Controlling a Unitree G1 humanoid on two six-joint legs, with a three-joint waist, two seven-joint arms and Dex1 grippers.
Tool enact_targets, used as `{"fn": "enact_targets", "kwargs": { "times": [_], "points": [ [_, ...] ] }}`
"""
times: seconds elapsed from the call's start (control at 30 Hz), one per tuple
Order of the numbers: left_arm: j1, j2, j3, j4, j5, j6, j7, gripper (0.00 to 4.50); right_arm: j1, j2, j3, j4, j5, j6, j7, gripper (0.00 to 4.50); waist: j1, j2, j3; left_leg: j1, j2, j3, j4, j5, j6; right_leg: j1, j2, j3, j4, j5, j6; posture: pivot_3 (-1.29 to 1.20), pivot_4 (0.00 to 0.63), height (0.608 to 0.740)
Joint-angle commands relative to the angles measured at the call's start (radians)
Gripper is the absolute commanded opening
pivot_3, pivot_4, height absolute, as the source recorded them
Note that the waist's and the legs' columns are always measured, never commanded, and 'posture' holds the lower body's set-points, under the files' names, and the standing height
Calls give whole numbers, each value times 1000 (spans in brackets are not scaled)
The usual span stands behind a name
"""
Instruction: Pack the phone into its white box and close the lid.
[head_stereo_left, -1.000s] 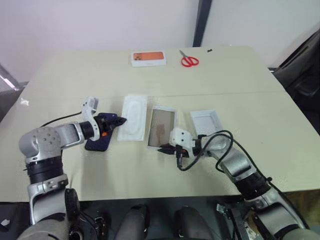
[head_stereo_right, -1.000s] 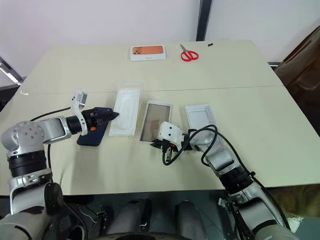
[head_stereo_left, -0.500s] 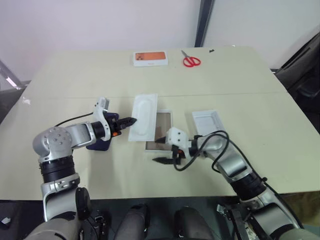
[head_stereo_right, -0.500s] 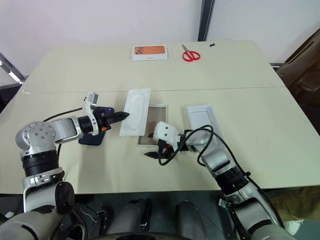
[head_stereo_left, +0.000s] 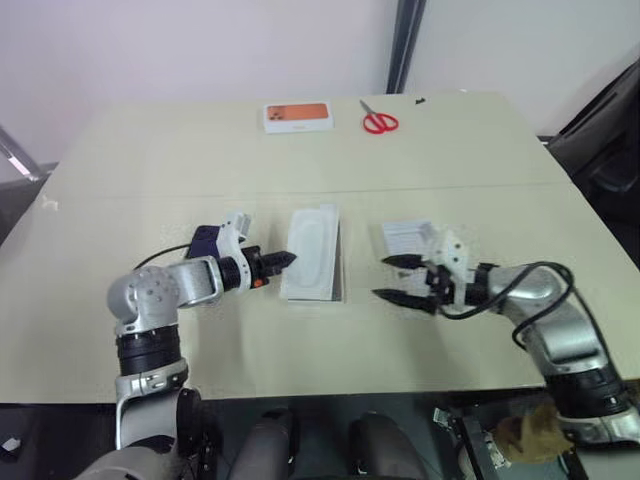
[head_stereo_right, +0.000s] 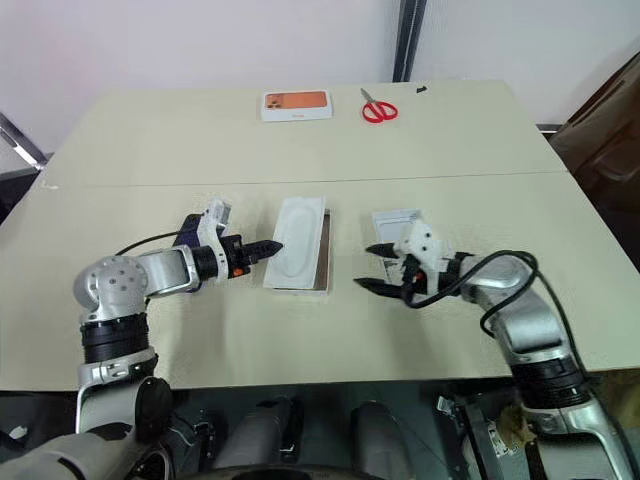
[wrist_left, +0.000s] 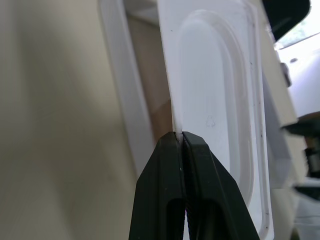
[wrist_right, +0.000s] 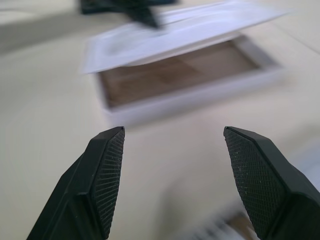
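My left gripper (head_stereo_left: 282, 261) is shut on the edge of a flat white insert (head_stereo_left: 315, 248) with an oval recess. It holds the insert tilted over the white box (wrist_right: 190, 85), hiding most of the brownish floor. In the left wrist view the fingertips (wrist_left: 179, 139) pinch the insert's rim beside the box wall (wrist_left: 117, 100). The dark navy phone (head_stereo_left: 205, 238) lies on the table behind my left wrist, partly hidden. My right gripper (head_stereo_left: 400, 278) is open and holds nothing, to the right of the box and in front of the white lid (head_stereo_left: 405, 235).
A white box with an orange top (head_stereo_left: 297, 116) and red scissors (head_stereo_left: 379, 122) lie at the far edge of the beige table (head_stereo_left: 150, 160). A cable loops from my right wrist.
My left gripper carried the insert to the right, over the white box. My right gripper opened and swung right, away from the box's near end toward the lid.
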Motion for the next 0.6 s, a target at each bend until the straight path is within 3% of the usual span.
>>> {"fn": "enact_targets", "kwargs": {
  "times": [0.03,0.1,0.13,0.17,0.33,0.6],
  "points": [
    [0,-12,-15,-44,12,-15,26,0,-9,-5,-37,23,14,-40,-5,3299,1,0,0,0,0,0,0,0,0,0,0,0,0,0,0,0,150,740],
    [-1,-22,-20,-45,8,-6,34,0,-11,7,-28,29,11,-50,-12,3299,1,0,0,0,0,0,0,0,0,1,0,0,0,0,0,0,150,740],
    [-2,-25,-26,-47,11,-7,37,638,-13,15,-22,31,10,-53,-17,3349,1,0,0,0,0,0,1,0,0,1,0,0,0,0,0,0,150,740],
    [-2,-25,-29,-48,13,-8,39,883,-14,20,-18,31,10,-55,-20,3349,1,0,0,0,0,0,1,0,0,1,0,0,0,0,0,0,150,740],
    [-25,-13,-20,-42,36,-35,62,3216,-30,51,0,38,4,-65,-37,3349,1,0,0,0,0,0,1,0,0,1,0,0,0,0,0,0,150,740],
    [-60,0,-2,-83,-7,-13,37,3216,-65,75,16,89,-10,-101,-49,3349,1,0,0,0,0,0,1,2,-3,1,0,0,0,0,0,0,150,740]
  ]
}}
